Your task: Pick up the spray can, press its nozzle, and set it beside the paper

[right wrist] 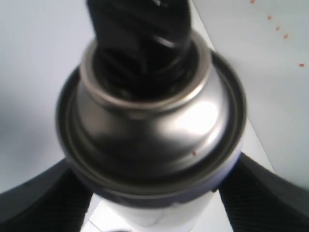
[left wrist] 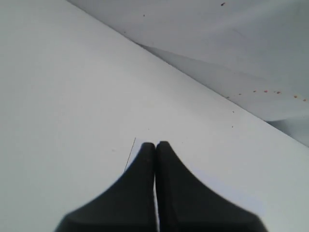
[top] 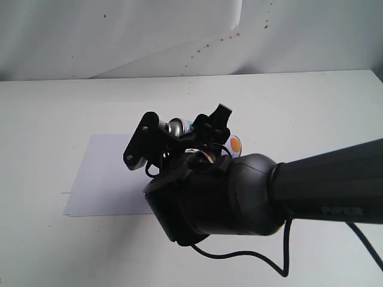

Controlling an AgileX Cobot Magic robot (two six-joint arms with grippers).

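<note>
two tools in view. right tool [top: 182,128] clamps spray can [top: 190,126] between its fingers [top: 142,142], jaws spread fairly wide around can body. can tilted, silver top toward left of exterior view, seen over right end of paper [top: 102,179] on white desk [top: 48,107]. whether can touches paper: cannot tell. right wrist view: silver dome fills frame, black nozzle [right wrist: 140,34] on top, blurred. left tool [left wrist: 155,146] pinched closed, holding nothing, over desk. reddish specks [top: 206,46] on backdrop [top: 119,36] behind desk.
</note>
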